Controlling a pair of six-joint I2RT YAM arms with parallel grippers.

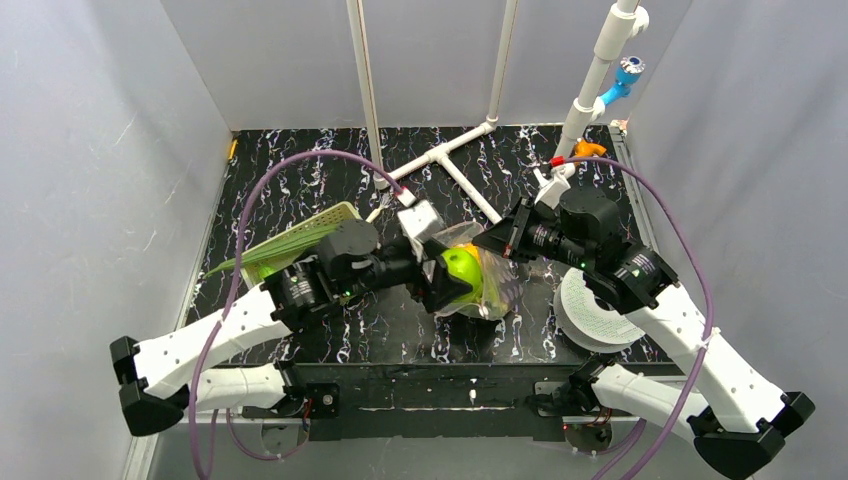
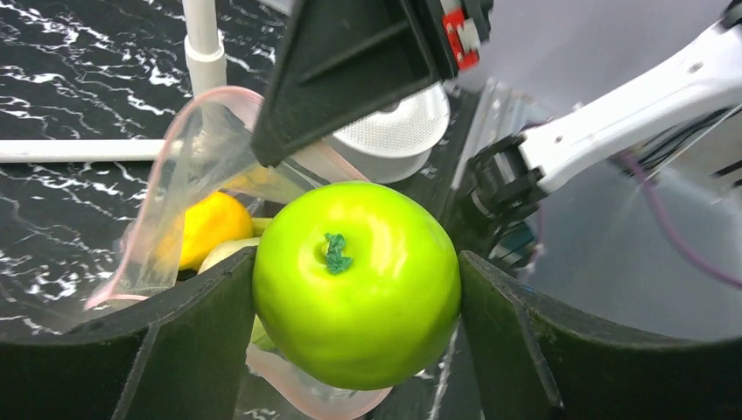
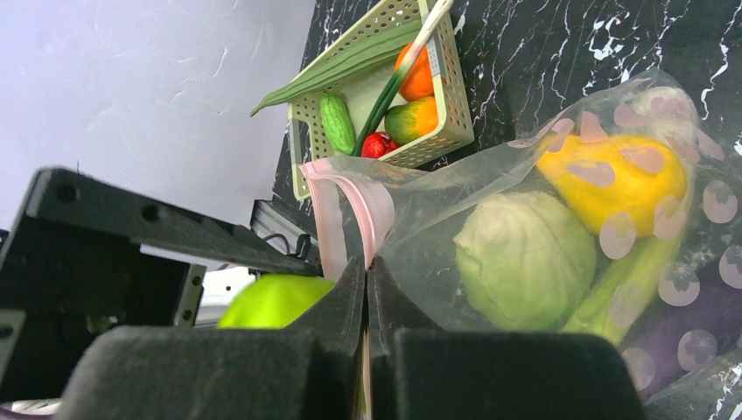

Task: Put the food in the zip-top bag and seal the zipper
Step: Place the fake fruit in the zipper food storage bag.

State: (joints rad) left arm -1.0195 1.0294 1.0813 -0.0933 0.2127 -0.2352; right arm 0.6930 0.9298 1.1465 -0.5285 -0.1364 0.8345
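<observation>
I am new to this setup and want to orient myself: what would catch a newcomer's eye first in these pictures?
First comes the glossy bright green apple, clamped in the left gripper at the mouth of the clear dotted plastic bag. The right gripper pinches the bag's pinkish zipper strip; a yellow fruit and a pale green cabbage already lie inside.

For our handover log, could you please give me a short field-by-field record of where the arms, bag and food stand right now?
left gripper: shut on green apple, held at the bag's mouth
right gripper: shut on zip-top bag at its pink edge
zipper: unsealed, mouth open
in the bag: yellow piece, pale green round piece
basket: holds leek, red piece, others
</observation>
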